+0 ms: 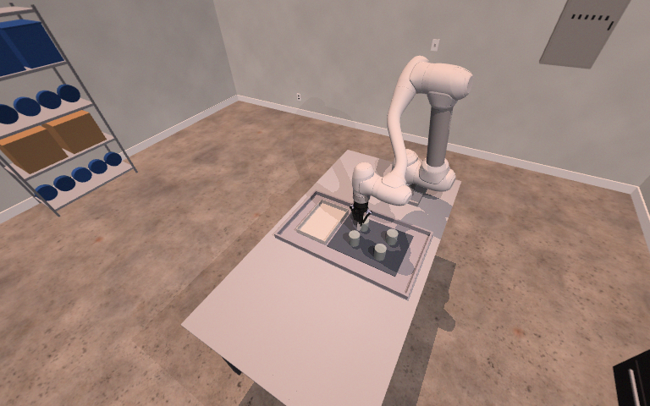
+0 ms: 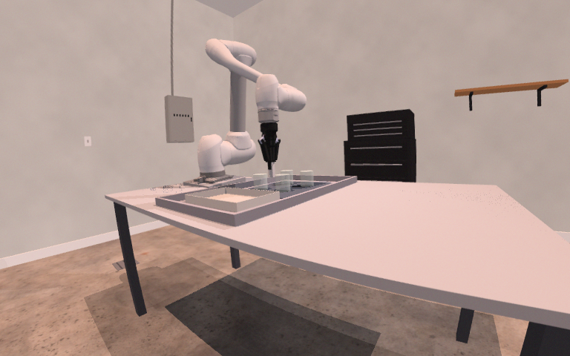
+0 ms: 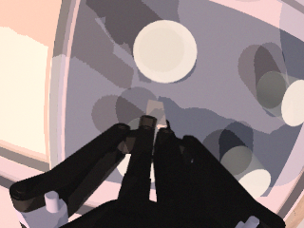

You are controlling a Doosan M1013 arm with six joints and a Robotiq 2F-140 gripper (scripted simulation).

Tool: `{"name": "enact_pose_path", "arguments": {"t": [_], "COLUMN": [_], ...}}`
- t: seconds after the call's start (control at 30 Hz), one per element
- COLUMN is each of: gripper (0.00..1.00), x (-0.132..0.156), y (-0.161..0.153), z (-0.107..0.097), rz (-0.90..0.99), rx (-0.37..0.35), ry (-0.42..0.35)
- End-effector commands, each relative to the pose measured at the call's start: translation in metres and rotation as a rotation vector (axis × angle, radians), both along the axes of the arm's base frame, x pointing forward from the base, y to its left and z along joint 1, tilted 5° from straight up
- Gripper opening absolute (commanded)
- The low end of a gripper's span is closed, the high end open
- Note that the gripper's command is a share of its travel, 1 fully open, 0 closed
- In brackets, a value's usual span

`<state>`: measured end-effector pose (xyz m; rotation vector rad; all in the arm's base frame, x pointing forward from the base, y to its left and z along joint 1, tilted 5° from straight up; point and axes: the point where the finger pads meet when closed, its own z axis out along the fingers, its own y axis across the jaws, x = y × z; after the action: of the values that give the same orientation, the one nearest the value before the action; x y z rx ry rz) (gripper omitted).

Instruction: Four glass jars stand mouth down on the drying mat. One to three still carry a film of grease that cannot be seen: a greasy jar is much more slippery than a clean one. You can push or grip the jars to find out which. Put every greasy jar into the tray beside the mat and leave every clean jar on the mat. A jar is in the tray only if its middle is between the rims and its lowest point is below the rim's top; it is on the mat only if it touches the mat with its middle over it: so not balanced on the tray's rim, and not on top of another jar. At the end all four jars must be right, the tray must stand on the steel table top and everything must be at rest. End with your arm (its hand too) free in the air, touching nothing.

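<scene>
My gripper [image 1: 359, 227] [image 2: 271, 170] [image 3: 153, 112] is shut and empty, pointing down with its fingertips low between the two jars nearest the tray. The back-left jar [image 1: 366, 225] [image 2: 260, 180] [image 3: 164, 51] stands close behind the fingertips. The front-left jar [image 1: 354, 238] [image 2: 283, 183] is partly hidden behind the fingers in the wrist view. The back-right jar [image 1: 391, 236] [image 3: 295, 103] and the front-right jar [image 1: 379, 251] [image 3: 255, 183] stand farther off. All four are upright on the dark mat [image 1: 395, 264] [image 3: 209, 66]. The cream tray [image 1: 322, 222] [image 2: 210, 202] [image 3: 24, 95] holds no jar.
A raised grey rim [image 1: 341, 267] [image 2: 195, 211] surrounds the mat and tray on the table top [image 1: 306, 306] [image 2: 399, 234]. The tray's side wall stands just left of the mat. The robot's base is at the back of the table.
</scene>
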<state>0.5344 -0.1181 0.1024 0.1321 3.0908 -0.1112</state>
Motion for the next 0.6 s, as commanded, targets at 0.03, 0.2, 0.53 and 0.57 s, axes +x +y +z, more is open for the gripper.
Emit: {"name": "enact_pose_path", "arguments": {"t": [0.03,0.2,0.53,0.57], "gripper": [0.0,0.0,0.0,0.0], "x": [-0.0013,-0.0022,-0.0015,-0.0014], "y": [-0.0012,-0.0019,-0.002,-0.002], "z": [-0.0041,-0.0064,-0.0064,-0.0064], "rz": [0.001,0.001,0.001,0.001], "rx": [-0.002,-0.002,-0.002,-0.002], "ry": [-0.001,-0.001,-0.001,-0.001]}}
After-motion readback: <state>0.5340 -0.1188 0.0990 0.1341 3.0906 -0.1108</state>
